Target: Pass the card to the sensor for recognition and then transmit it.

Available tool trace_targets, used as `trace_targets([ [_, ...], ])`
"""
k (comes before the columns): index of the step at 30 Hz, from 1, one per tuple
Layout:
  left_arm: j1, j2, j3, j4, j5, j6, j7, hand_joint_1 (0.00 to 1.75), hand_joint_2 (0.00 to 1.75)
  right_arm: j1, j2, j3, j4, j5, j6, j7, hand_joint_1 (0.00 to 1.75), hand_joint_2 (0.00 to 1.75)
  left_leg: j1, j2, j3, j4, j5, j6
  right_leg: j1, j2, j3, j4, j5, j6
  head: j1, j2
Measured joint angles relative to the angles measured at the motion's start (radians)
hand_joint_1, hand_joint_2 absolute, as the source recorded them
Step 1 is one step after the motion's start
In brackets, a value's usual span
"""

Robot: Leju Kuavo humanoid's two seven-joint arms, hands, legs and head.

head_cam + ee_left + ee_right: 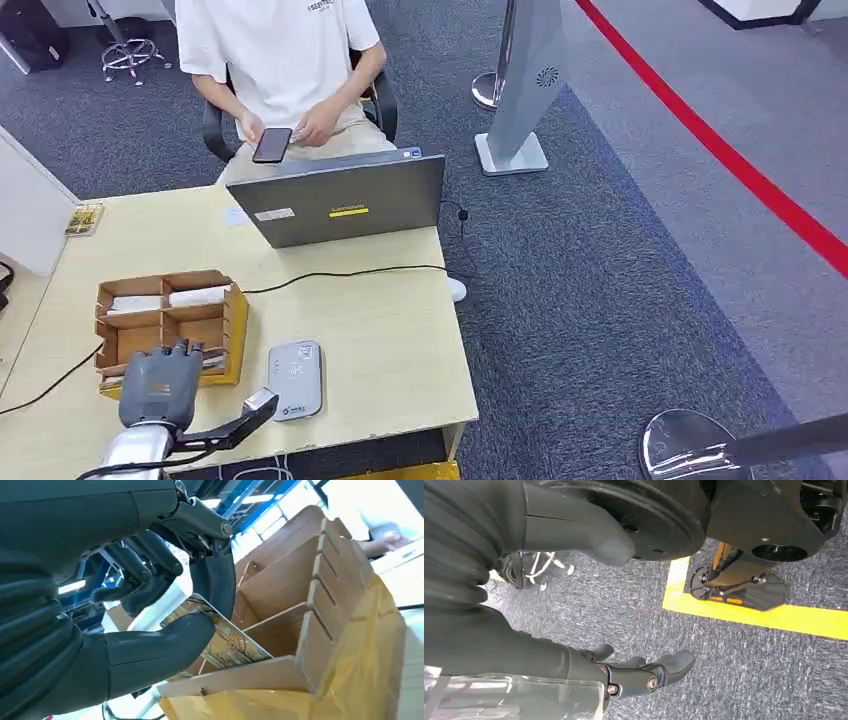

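Left hand [150, 630] pinches a picture card [225, 642] inside the wooden organizer [300, 590]; lift it straight, clearing dividers, toward the card reader [295, 378].

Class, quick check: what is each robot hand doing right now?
Left hand: pinching a picture card between thumb and a finger, in the wooden box.
Right hand: hanging over the carpet, holding nothing, fingers apart.

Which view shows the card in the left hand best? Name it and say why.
The left wrist view: the card, printed with a yellowish picture, sits pinched between the left hand's thumb and fingers at the wooden organizer. In the head view, the hand covers the card. The right wrist view faces the carpet.
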Motion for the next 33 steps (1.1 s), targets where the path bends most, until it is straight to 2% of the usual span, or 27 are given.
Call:
trace_targets([
  [7, -0.012, -0.001, 0.001, 0.000, 0.000, 0.032, 0.007, 1.75, 1.75, 0.000, 0.000, 0.000, -0.001, 0.000, -0.002, 0.000, 0.00, 1.75, 0.000, 0.000, 0.000, 0.000, 0.000, 0.000, 0.000, 0.000, 0.000, 0.000, 0.000, 0.000, 0.000, 0.000],
  [14, -0.084, -0.003, 0.017, -0.010, 0.000, 0.031, -0.011, 1.75, 1.75, 0.000, 0.000, 0.000, -0.001, 0.001, -0.007, 0.001, 0.00, 1.75, 0.000, -0.001, 0.000, 0.000, 0.001, 0.000, 0.000, 0.000, 0.000, 0.000, 0.001, 0.000, 0.000, 0.000],
  [24, -0.305, 0.002, 0.067, -0.037, 0.034, -0.034, -0.067, 1.75, 1.75, -0.001, 0.000, 0.000, -0.001, 0.002, -0.015, -0.001, 0.00, 1.75, 0.000, -0.001, 0.000, 0.000, 0.003, 0.000, 0.000, -0.001, 0.000, 0.000, 0.003, 0.000, 0.000, 0.000],
  [29, -0.424, 0.029, 0.076, -0.033, 0.049, -0.049, -0.066, 1.75, 1.75, -0.001, 0.000, 0.000, -0.001, 0.019, -0.014, -0.001, 0.00, 1.75, 0.000, -0.001, 0.000, 0.000, 0.004, 0.000, 0.000, 0.000, 0.000, 0.000, 0.004, 0.000, 0.000, 0.000],
  [33, -0.473, 0.044, 0.080, -0.025, 0.049, -0.047, -0.066, 1.75, 1.75, -0.001, 0.000, 0.000, 0.000, 0.019, -0.014, -0.001, 0.00, 1.75, 0.000, -0.001, 0.000, 0.000, 0.004, 0.000, 0.000, 0.000, 0.000, 0.000, 0.004, 0.000, 0.000, 0.000],
])
